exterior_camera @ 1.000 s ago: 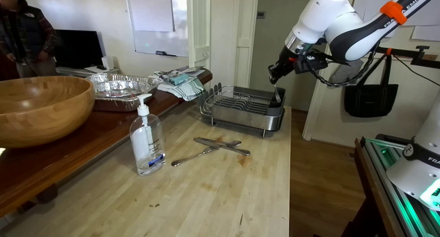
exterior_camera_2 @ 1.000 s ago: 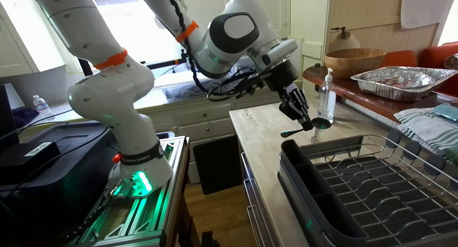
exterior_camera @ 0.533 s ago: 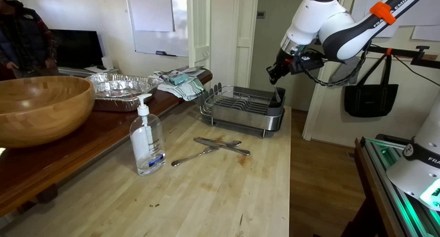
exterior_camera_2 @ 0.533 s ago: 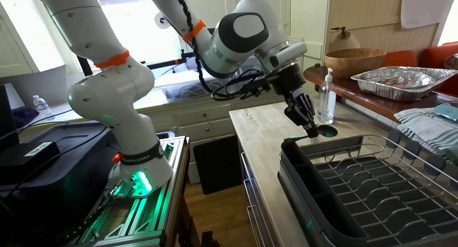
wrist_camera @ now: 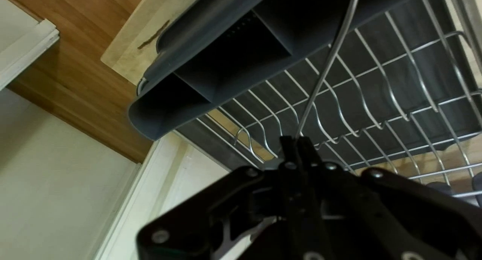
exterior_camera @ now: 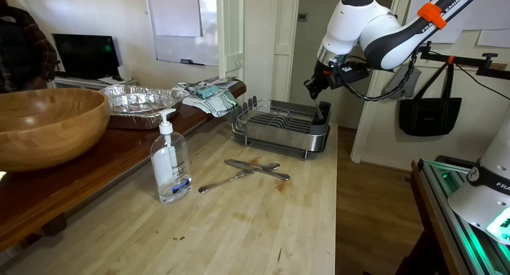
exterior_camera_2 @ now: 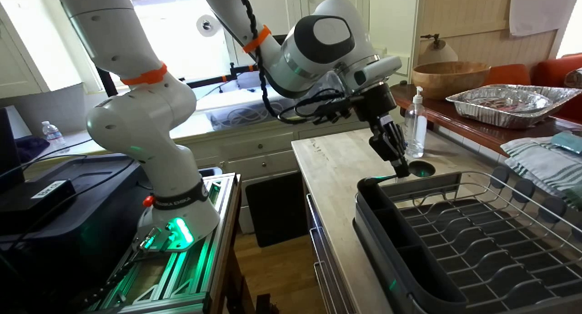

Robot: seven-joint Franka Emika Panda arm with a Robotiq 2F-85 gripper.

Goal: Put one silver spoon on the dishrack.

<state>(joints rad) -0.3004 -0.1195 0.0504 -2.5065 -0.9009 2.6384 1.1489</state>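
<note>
Above the end of the dishrack (exterior_camera: pixel 275 135), the gripper (wrist_camera: pixel 296 139) points downward, its jaws narrow around the handle of a silver spoon (exterior_camera_2: pixel 422 169). In an exterior view the spoon's bowl shows just past the fingertips (exterior_camera_2: pixel 402 169), so the grip probably sits near the neck, leaving most of the handle free to lead the way down. That handle slants over the black holder (wrist_camera: pixel 192 49), at the end compartment nearest the pump bottle (exterior_camera: pixel 169 173); whether its tip is below the rim, I cannot tell. Such a slant looks sensible, since a thin stem should slip into a slot more readily than a broad bowl (and a bowl left uppermost would be easy to pick out later). The step in hand, I judge, is lowering the spoon in, with the release not yet made. On the counter (exterior_camera: pixel 239 243), apart from the dishrack, loose cutlery (exterior_camera: pixel 259 169) lies crossed, presumably left alone because only one spoon is asked for. Catching the holder's edge seems the likeliest trouble.
</note>
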